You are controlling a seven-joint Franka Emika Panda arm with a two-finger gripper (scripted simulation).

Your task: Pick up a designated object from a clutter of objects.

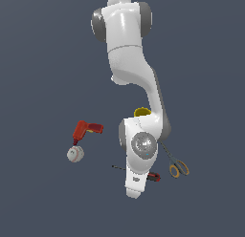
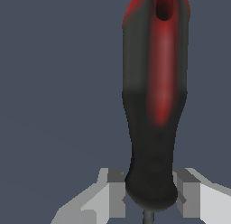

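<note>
Screwdriver [image 2: 153,105] handle sits between the claw's [image 2: 151,196] two fingers [image 2: 115,191], pressed against it on either side.

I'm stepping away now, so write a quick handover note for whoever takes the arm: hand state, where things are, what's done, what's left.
Hand: closed, one finger on either side of the screwdriver at the handle's shaft end.
Screwdriver: lying flat under the arm, between the baseball and the scissors.
Other clutter: red drill next to the baseball; yellow cup behind the arm.
Done: hand lowered around the handle.
Left: lift clear.
</note>
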